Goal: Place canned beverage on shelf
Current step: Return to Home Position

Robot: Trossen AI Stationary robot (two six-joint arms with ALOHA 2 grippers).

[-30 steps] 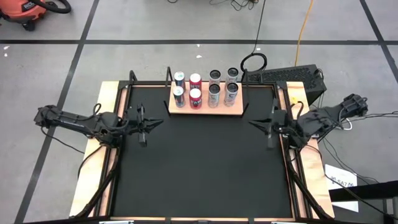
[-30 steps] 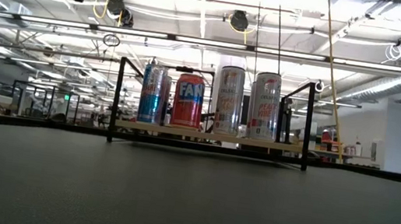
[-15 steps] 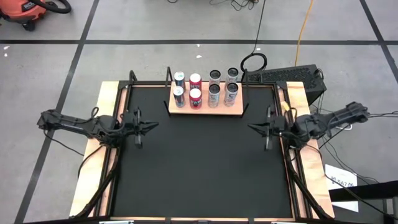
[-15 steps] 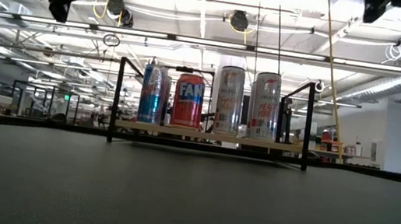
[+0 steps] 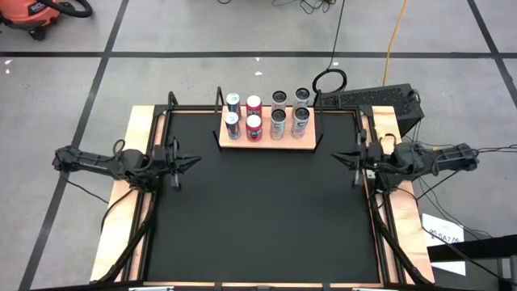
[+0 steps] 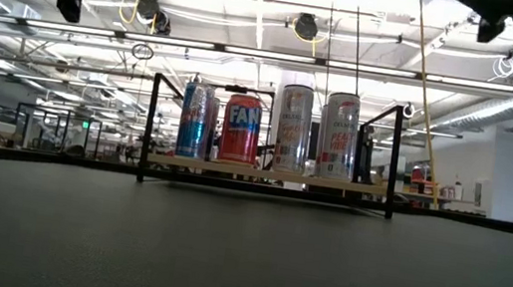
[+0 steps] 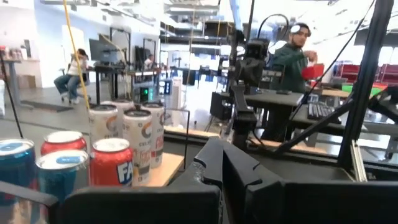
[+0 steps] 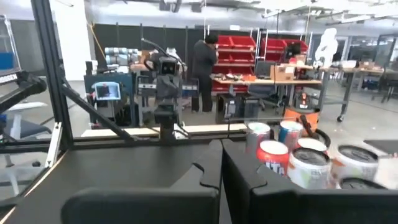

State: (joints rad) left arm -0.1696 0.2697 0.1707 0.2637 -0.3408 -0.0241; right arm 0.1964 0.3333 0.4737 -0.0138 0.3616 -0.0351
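The shelf point(image 5: 268, 145), a small light-wood board with black uprights, stands at the far middle of the black tabletop. Several canned beverages stand upright on it in two rows: blue-and-silver ones point(image 5: 233, 124) at the left, red ones point(image 5: 254, 127) beside them, and silver ones point(image 5: 300, 120) at the right. The low view shows the front row point(image 6: 240, 129) on the board point(image 6: 267, 174). My left gripper point(image 5: 197, 161) hovers shut and empty at the table's left edge, level, pointing right. My right gripper point(image 5: 335, 157) hovers shut and empty at the right edge, pointing left. Their shut fingers show in the wrist views point(image 7: 222, 145) point(image 8: 221, 144).
Light-wood strips point(image 5: 121, 226) and black frame posts point(image 5: 171, 101) edge the table. A dark keyboard point(image 5: 376, 99) lies behind the far right corner. Bare black tabletop point(image 5: 258, 218) spreads in front of the shelf. People point(image 7: 292, 53) are in the room beyond.
Both arms have sunk and drawn back toward their own table edges, the right one more, and it has swung to point more squarely across the table. Both grippers stay shut. The cans and the shelf have not moved.
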